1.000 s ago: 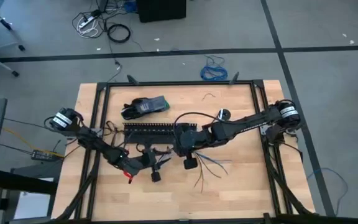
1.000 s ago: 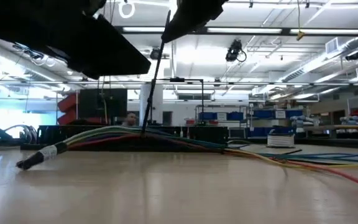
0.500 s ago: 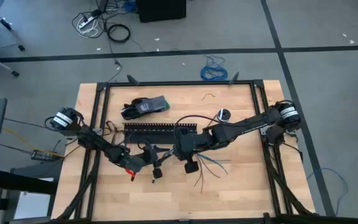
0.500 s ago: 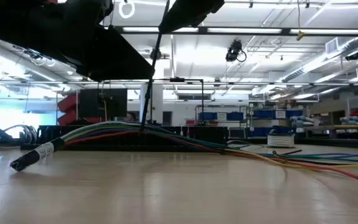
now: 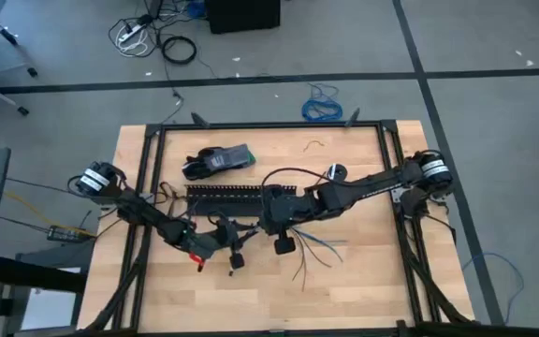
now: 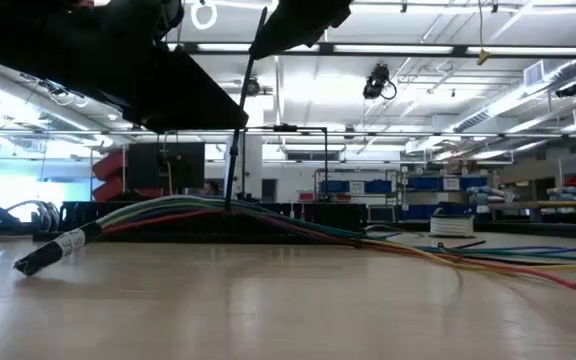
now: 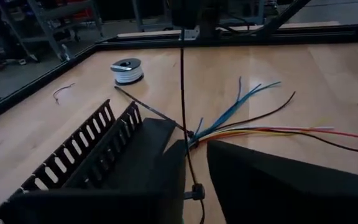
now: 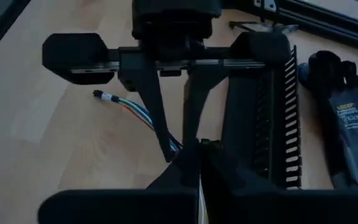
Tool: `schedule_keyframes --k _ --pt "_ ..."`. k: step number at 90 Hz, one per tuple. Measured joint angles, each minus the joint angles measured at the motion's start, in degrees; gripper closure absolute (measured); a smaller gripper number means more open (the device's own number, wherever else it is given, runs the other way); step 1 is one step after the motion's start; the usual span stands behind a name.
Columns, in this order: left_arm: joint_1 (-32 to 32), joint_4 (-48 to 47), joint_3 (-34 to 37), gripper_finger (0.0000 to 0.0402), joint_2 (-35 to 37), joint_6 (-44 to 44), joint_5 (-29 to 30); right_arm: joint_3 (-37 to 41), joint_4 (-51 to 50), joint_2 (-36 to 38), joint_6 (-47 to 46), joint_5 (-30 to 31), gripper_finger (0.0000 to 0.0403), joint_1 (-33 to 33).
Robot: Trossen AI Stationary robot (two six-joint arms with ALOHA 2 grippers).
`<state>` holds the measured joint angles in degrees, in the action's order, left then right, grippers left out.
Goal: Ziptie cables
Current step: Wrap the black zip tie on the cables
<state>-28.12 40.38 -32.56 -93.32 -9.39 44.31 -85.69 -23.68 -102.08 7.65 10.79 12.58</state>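
Note:
The cables [image 6: 168,210] are a bundle of coloured wires, humped in the middle, with splayed ends [image 7: 241,112] to the right. A thin black ziptie [image 6: 248,110] rises from the hump to my right gripper [image 5: 265,227], which is shut on it overhead. My left gripper [image 5: 241,234] is open above the bundle, around the ziptie's strip; its fingers show in the right wrist view [image 8: 160,118]. Another ziptie [image 7: 148,109] is already round the bundle near the splayed ends. My left gripper has the ziptie's strip between its two open fingers, above the cables. The fingers come from the table's left, across the bundle. The middle is held up; the black sleeved end [image 6: 43,260] and the splayed ends [image 6: 528,268] rest on the table. My right gripper pinches the ziptie's tail [image 6: 265,30] between its two fingers, from above. The strip runs straight and slanting down to the bundle [image 6: 230,205], drawn taut.
A black slotted channel [image 5: 241,195] lies just beyond the grippers. A dark glove [image 5: 218,161] sits farther back, a white spool [image 5: 337,172] at the back right, and a small wire scrap [image 5: 316,144] near the far edge. Bare wood lies toward the near edge.
My left gripper has moved a little toward the table's right and far edges, closing in on my right gripper. The bundle's sleeved end has slid slightly toward the table's left. The ziptie has stayed taut.

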Motion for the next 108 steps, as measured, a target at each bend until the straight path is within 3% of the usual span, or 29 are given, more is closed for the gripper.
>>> schedule_keyframes --k 108 --pt "0.0 -5.6 -0.1 0.0367 0.0 -4.3 1.0 0.0 2.6 2.4 3.1 5.1 0.0402 0.0"
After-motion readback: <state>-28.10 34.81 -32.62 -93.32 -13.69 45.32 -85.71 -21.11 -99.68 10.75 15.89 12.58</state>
